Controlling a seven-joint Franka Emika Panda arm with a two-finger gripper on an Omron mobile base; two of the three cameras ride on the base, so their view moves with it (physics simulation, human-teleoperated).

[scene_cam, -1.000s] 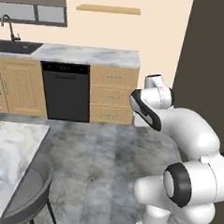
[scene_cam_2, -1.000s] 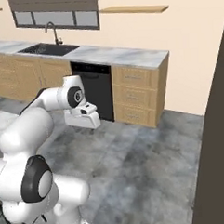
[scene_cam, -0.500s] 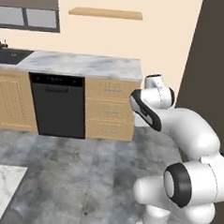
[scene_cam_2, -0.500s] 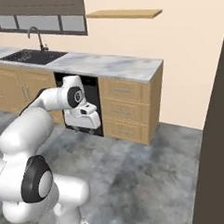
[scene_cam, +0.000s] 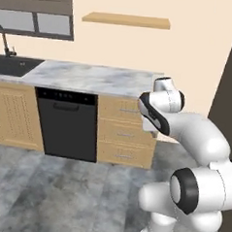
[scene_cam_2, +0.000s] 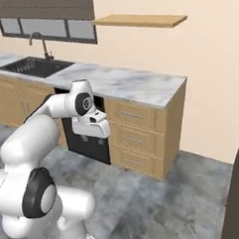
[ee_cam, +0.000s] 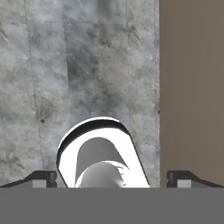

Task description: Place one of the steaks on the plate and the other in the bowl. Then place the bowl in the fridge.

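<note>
My gripper hangs from the folded arm over the grey stone floor, fingers pointing down, in front of the black dishwasher. In the hand view the gripper is open wide, its two dark fingertips far apart at the lower corners with nothing held between them. The steaks, the plate, the bowl and the fridge are out of view.
A marble-topped counter with wooden drawers, the dishwasher and a sink runs along the back wall. A tall dark brown panel stands at the right, and shows as a brown panel beside the floor.
The whole picture has shifted, so the base has moved: the marble island at the lower left has left the view and the wall counter looks nearer. Arm pose and open gripper are unchanged.
</note>
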